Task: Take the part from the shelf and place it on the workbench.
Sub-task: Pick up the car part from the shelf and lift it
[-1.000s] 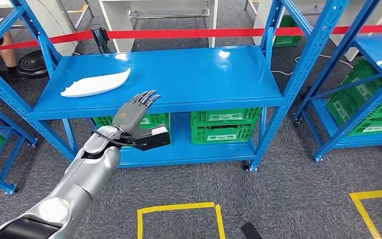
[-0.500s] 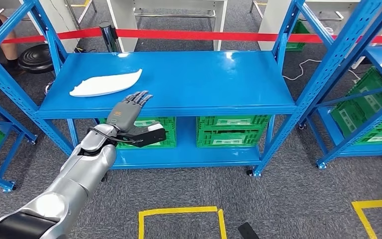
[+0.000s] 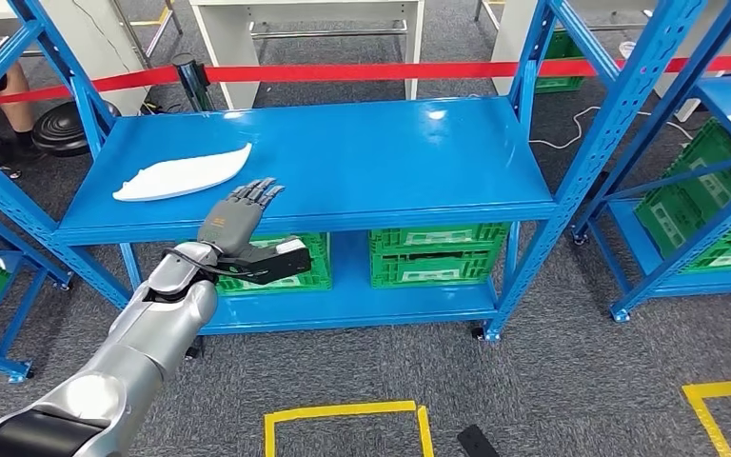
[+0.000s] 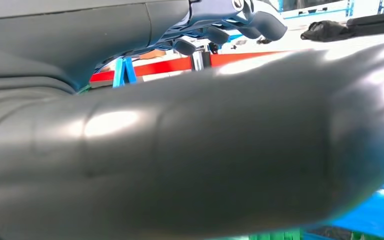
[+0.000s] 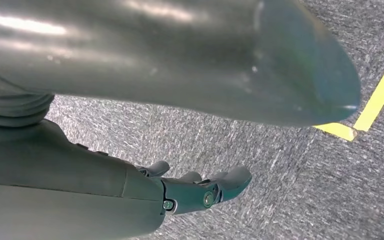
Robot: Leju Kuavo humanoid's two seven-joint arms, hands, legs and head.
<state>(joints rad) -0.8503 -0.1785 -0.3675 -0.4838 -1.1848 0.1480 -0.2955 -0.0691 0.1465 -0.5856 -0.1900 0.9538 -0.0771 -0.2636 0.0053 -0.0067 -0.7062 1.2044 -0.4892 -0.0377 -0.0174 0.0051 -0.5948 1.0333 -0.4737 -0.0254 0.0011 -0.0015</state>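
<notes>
The white, flat, elongated part [image 3: 183, 173] lies on the left half of the blue shelf [image 3: 390, 157]. My left hand [image 3: 238, 217] is raised at the shelf's front edge, just right of and nearer to me than the part, not touching it. Its fingers [image 3: 257, 193] are stretched over the edge and the thumb [image 3: 271, 262] sticks out sideways; it holds nothing. In the left wrist view the grey thumb [image 4: 205, 150] looms large, with the dark fingers [image 4: 230, 20] beyond it. My right hand [image 5: 200, 192] hangs over grey carpet with nothing in it.
Green crates [image 3: 433, 249] stand on the lower shelf board. Blue uprights [image 3: 595, 114] frame the shelf, and a second rack with green crates [image 3: 714, 190] stands to the right. A red barrier tape [image 3: 362, 70] runs behind. Yellow floor tape [image 3: 343, 411] marks a square.
The whole picture has swayed, so the camera moved. My left hand stays raised and open at the shelf edge, now slightly nearer the white part.
</notes>
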